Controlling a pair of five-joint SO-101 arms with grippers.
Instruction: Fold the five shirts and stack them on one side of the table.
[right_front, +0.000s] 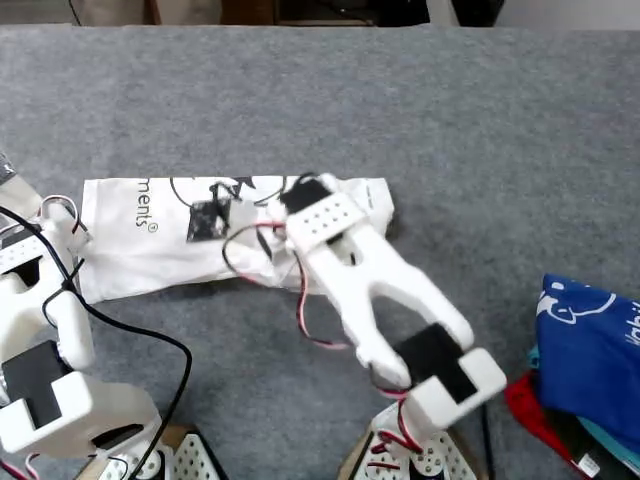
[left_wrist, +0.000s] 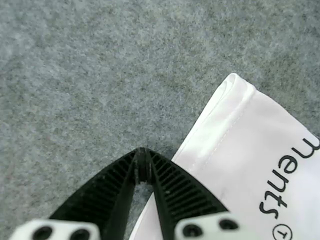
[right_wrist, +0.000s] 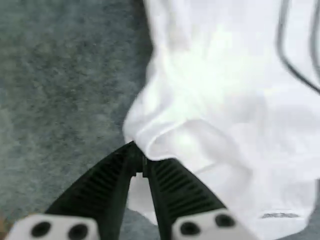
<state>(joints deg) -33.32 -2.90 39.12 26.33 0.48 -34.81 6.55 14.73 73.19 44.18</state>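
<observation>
- Your right gripper (right_wrist: 139, 164), clenched on a bunched fold of the white shirt (right_front: 150, 235), could drag the strip askew across the table (right_front: 420, 110) if it pinches only the top layer.
- Your left gripper (left_wrist: 142, 162), clenched and empty beside the shirt's end near the left edge, pins nothing.
- Count: one white shirt left of centre; one stack (right_front: 590, 360) at the right edge, blue on top, layers uncountable; two grippers.

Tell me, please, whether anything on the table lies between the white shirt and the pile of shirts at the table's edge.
Nothing visible does: bare grey table separates the white shirt from the pile of shirts. The right arm slants over the table beside that stretch.
</observation>
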